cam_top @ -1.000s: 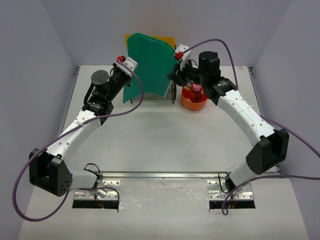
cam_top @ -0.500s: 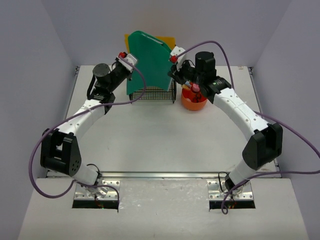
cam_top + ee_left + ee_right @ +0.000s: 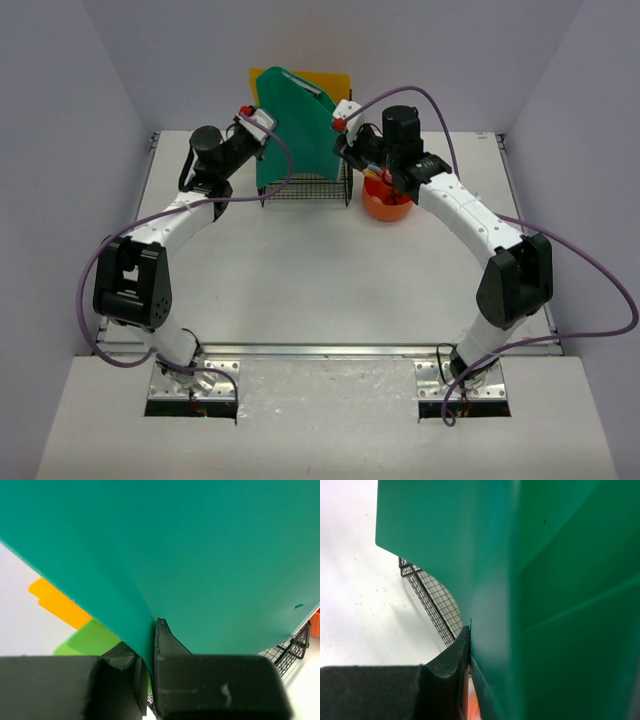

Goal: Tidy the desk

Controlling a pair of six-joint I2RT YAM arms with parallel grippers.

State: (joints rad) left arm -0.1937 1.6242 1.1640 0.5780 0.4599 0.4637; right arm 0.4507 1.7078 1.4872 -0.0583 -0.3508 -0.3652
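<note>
A large teal-green plastic folder [image 3: 300,125] stands upright over the black wire-mesh rack [image 3: 305,190] at the back of the white desk [image 3: 320,270]. My left gripper [image 3: 262,128] is shut on the folder's left edge. My right gripper [image 3: 340,125] is shut on its right edge. In the left wrist view the folder [image 3: 200,555] fills the frame, and the left gripper [image 3: 150,652] pinches its lower edge. In the right wrist view the folder [image 3: 545,580] sits against one black finger [image 3: 452,662]; the other finger is hidden behind it. The folder's bottom shows in front of the rack.
An orange folder [image 3: 335,82] stands behind the green one, and a light green one [image 3: 92,637] shows in the left wrist view. A round orange compartment tray [image 3: 388,203] with small items sits just right of the rack. A silver rail [image 3: 320,350] runs along the desk's near edge.
Both arms have reached further back and carried the green folder toward the rack. The folder has turned narrower to the camera and dropped lower over the rack.
</note>
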